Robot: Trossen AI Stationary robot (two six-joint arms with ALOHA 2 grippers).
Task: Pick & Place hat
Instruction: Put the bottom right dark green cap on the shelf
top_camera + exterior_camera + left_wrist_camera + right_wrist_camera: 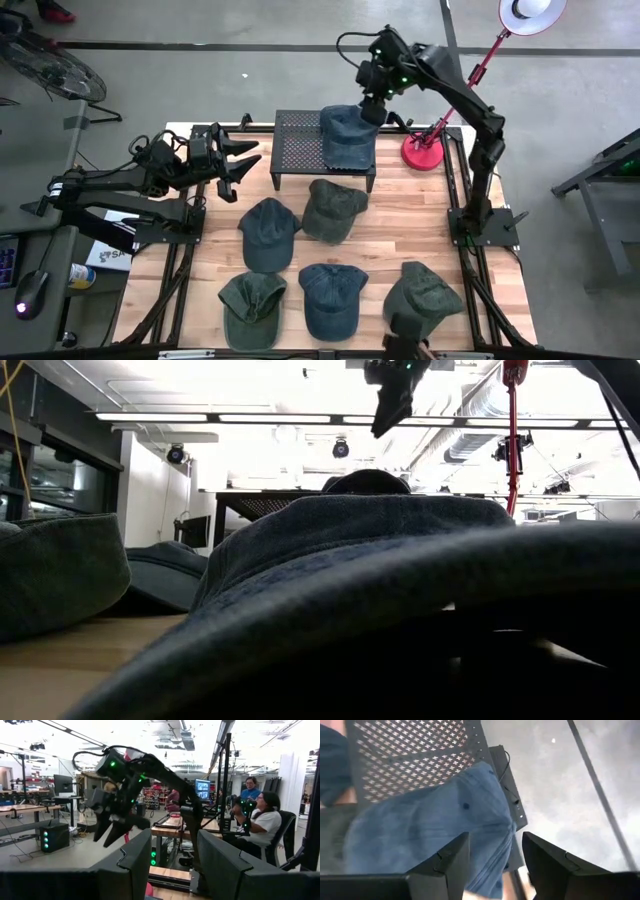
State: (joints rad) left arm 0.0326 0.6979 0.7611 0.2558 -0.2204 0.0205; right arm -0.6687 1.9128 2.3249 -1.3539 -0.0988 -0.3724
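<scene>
High view: blue hat [347, 138] rests on black rack [295, 140]. Our right gripper [372, 108] hovers above hat, fingers spread, empty. We should lift straight up, avoiding snagging fabric. Left gripper [243, 160] waits, spread.

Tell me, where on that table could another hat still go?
Bare wood shows left of the hat rows, beside the left arm's fingers, and right of the green hat, below the red lamp base. The black rack has room left of its blue hat. The front rows are crowded.
</scene>
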